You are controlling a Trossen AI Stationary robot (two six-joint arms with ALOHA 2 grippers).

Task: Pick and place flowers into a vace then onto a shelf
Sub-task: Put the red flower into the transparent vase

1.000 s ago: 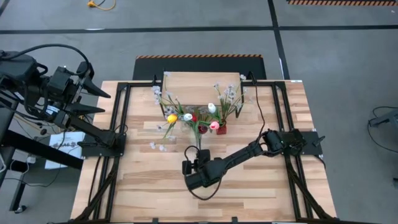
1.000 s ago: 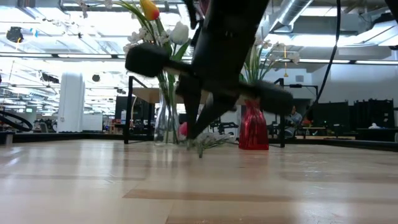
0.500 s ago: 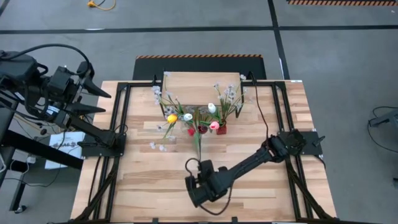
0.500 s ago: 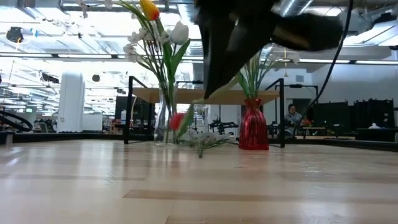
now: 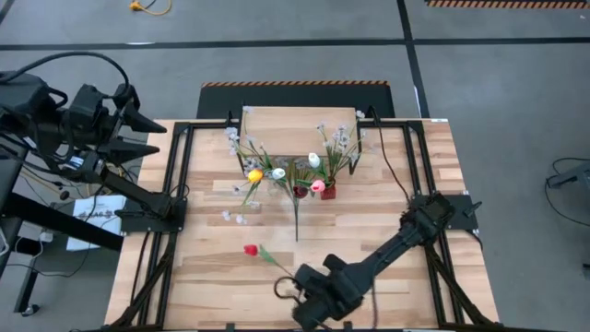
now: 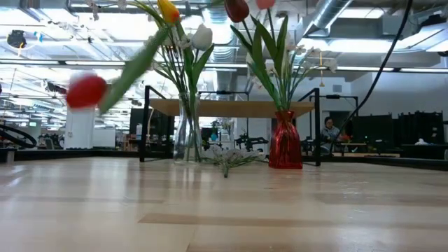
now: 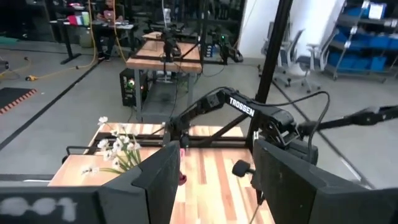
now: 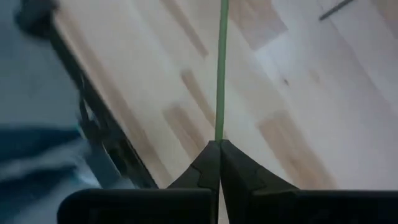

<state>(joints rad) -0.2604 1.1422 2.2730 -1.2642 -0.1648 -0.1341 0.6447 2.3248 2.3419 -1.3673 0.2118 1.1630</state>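
Starting at the left, the left gripper is held raised beyond the table's left edge, its fingers spread and empty. Farther right, a red tulip is carried over the near part of the wooden tabletop, its green stem pinched between the pressed-together fingers of the right gripper. Behind it, a clear glass vase with yellow and white tulips and a red vase with more flowers are seen standing in front of the shelf. One blossom spray is seen lying flat on the table between them
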